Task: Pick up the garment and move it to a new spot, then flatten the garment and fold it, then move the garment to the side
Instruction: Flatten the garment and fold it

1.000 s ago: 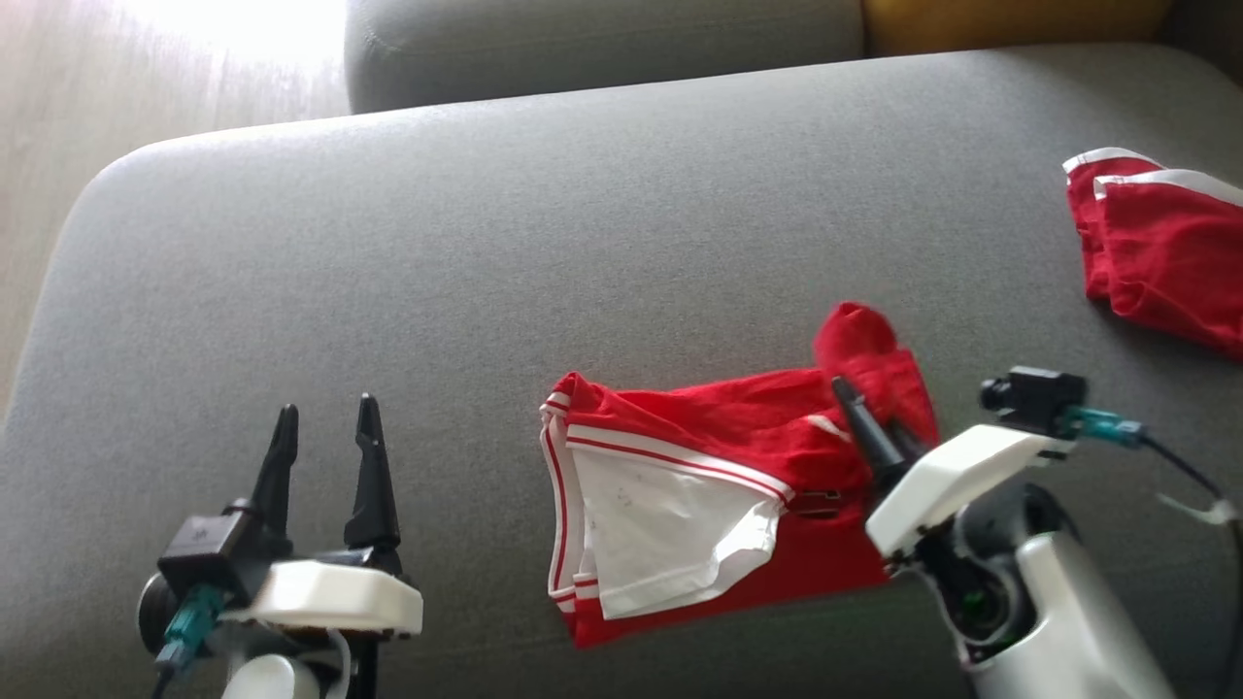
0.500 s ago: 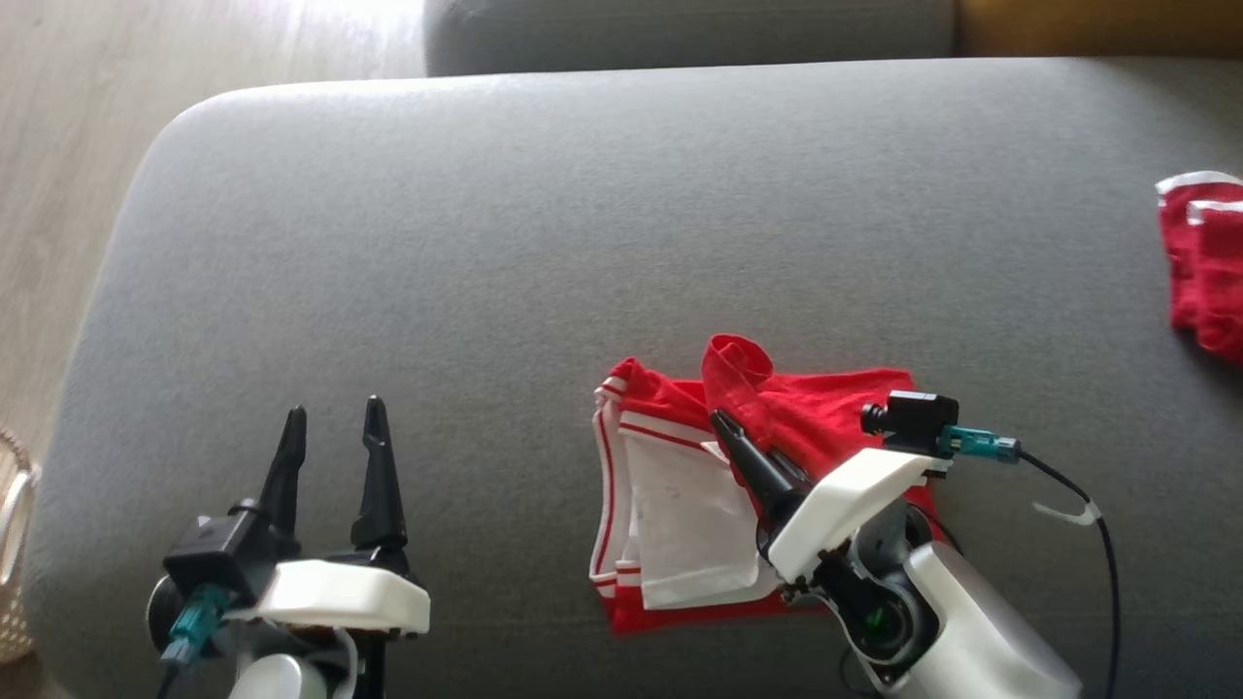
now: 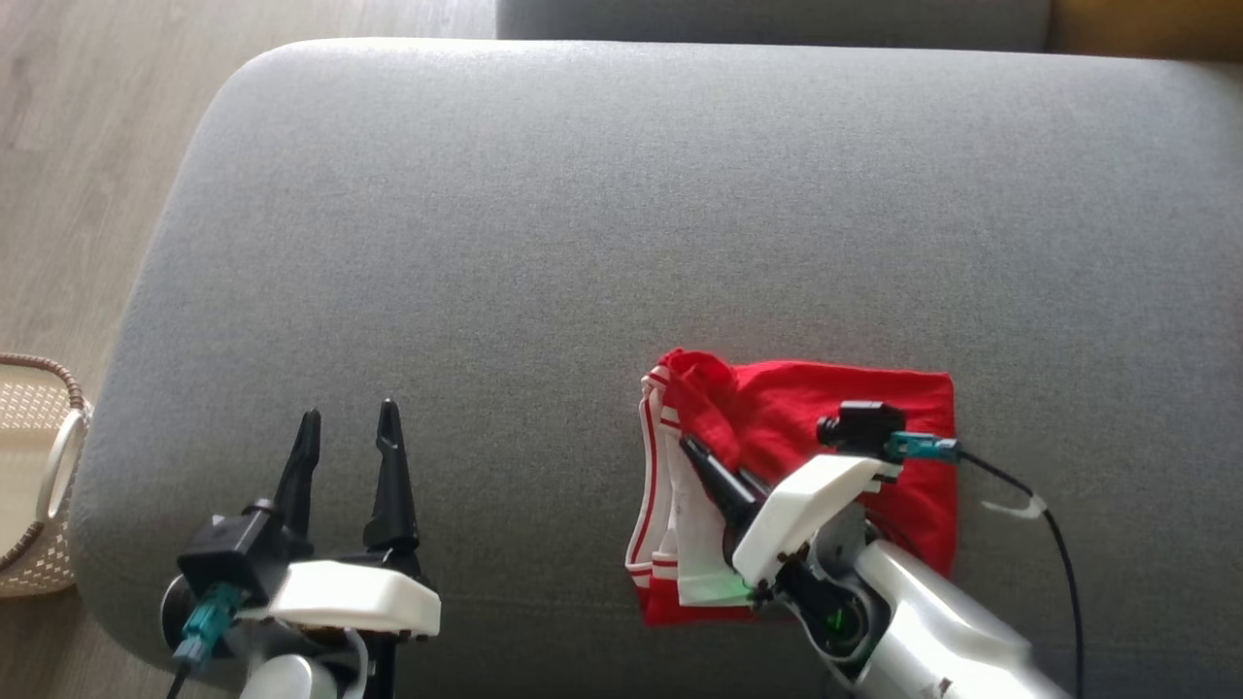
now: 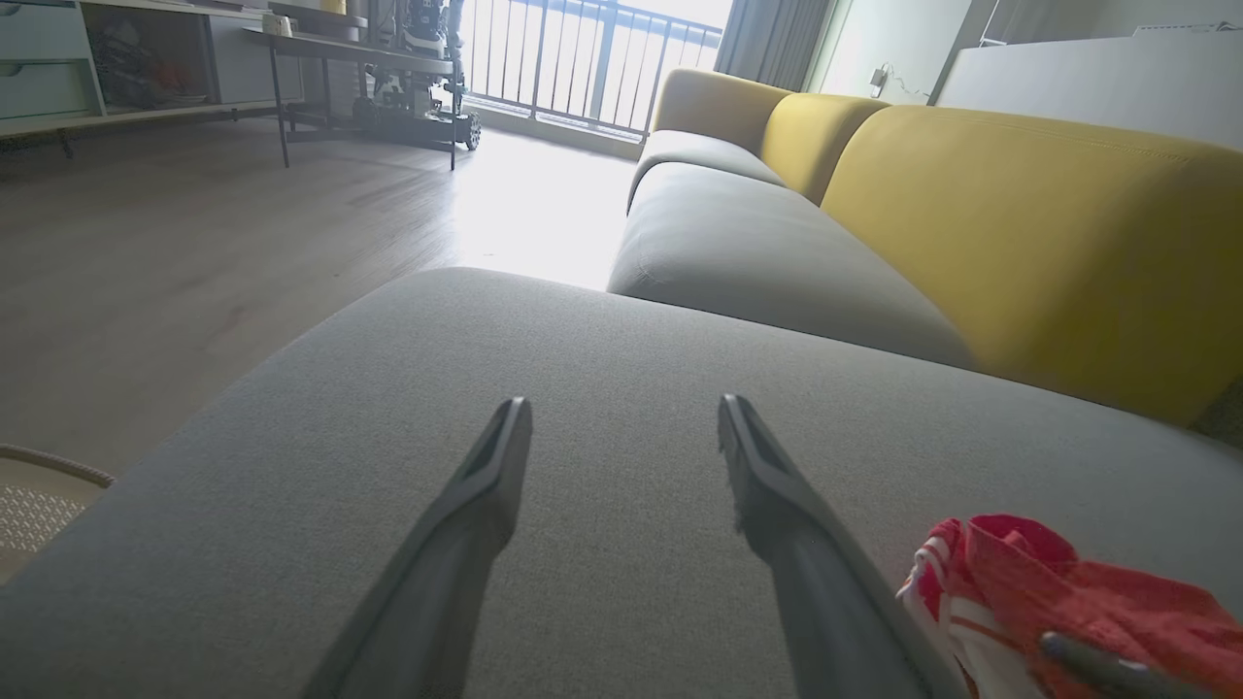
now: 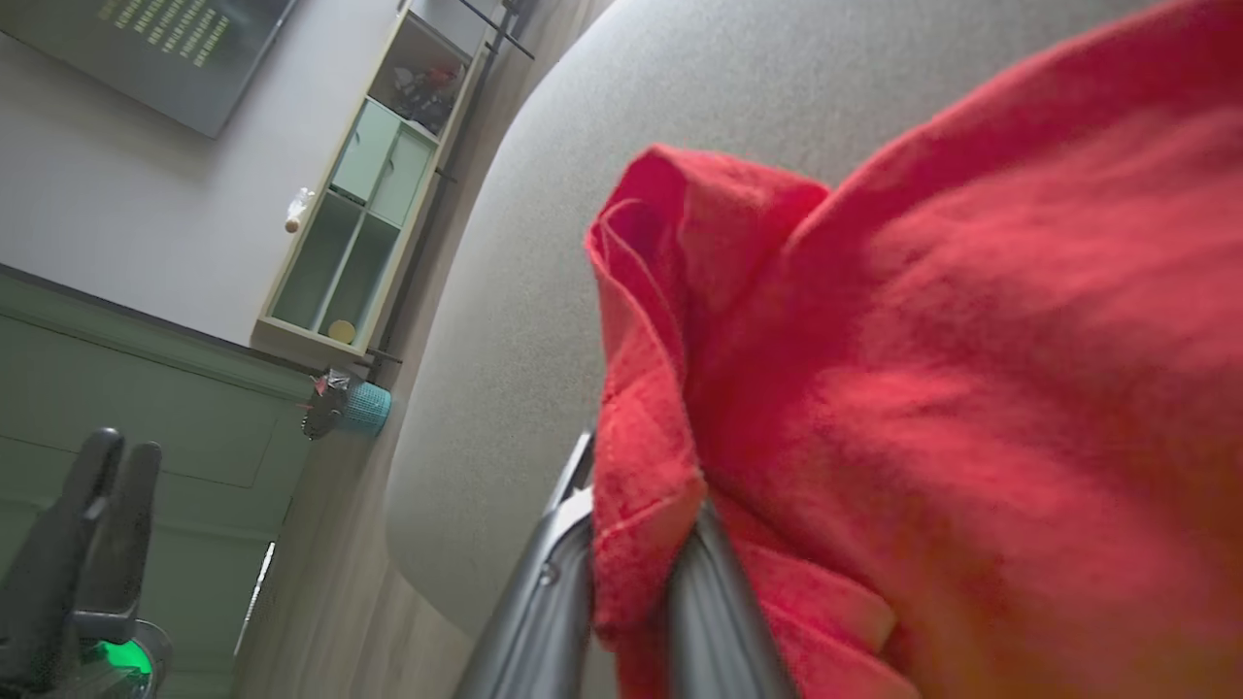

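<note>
The garment [image 3: 777, 398] is a red pair of shorts with white trim, lying folded on the grey sofa cushion [image 3: 583, 194]. My right gripper [image 3: 691, 449] reaches over its left part, pinching a red fold of it that stands up above the white-striped edge. In the right wrist view the red cloth [image 5: 923, 388] hangs between the two fingers of that gripper [image 5: 641, 505]. My left gripper [image 3: 350, 416] stands open at the lower left, apart from the garment, with bare cushion between its fingers [image 4: 621, 413]. The garment's corner [image 4: 1068, 592] shows to its right.
A wicker basket [image 3: 29, 485] sits on the wooden floor off the cushion's left edge. Yellow backrests [image 4: 1020, 243] rise behind the seat. A shelf unit [image 5: 359, 223] stands against the far wall.
The camera has shifted. My right gripper has carried the red flap leftward across the garment, covering most of the white inner part. The left gripper stays open and still.
</note>
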